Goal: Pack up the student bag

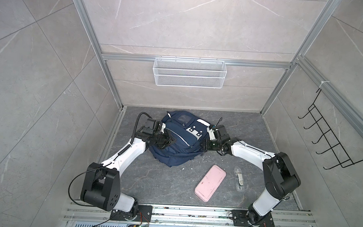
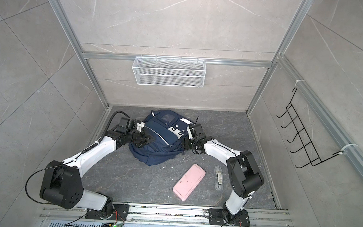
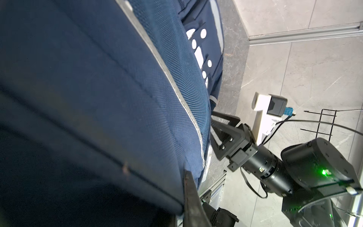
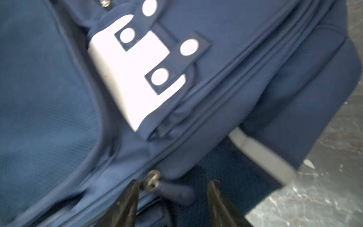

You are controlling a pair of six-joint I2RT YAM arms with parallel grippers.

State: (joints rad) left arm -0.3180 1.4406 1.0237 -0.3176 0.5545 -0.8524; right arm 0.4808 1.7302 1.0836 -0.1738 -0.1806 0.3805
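Student bag [image 1: 175,156] fabric pinched by left gripper [image 1: 170,141], mid-frame; zipper pull [image 4: 177,191] straddled by spread right gripper [image 4: 173,183]; clear case [image 1: 239,179] print unreadable.

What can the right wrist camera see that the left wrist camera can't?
Only the right wrist view shows the zipper pull lying between the open jaws of the right gripper. Only the left wrist view shows the silver stripe and the black wire hook rack. Both show the student bag and its white patch.
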